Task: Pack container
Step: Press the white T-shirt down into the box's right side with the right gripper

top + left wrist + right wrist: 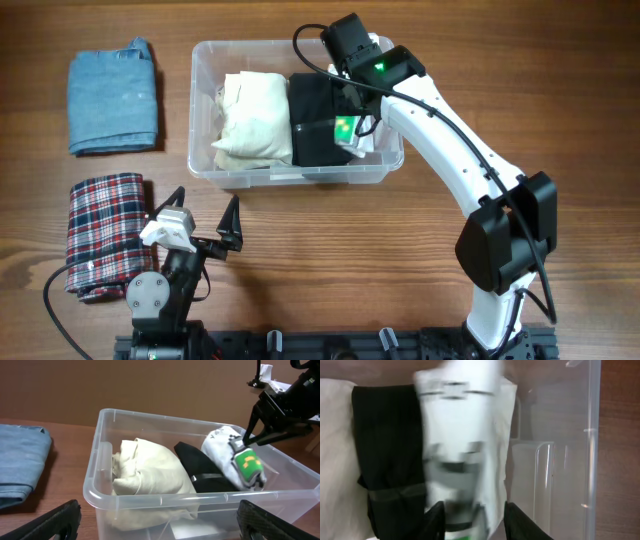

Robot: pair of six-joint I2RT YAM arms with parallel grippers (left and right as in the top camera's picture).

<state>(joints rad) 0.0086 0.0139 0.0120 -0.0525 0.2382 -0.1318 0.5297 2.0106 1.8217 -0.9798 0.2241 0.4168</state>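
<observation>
Now right tool (474,510) above container (300,178).

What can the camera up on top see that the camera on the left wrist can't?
Only the top camera shows the red plaid cloth on the table and the whole white right arm. Only the left wrist camera looks sideways at the clear front wall of the container, so you see how high the clothes pile up inside. Both show the cream cloth, the black cloth, the white bundle with green squares, the folded blue cloth, and the right end effector right over the bundle.
</observation>
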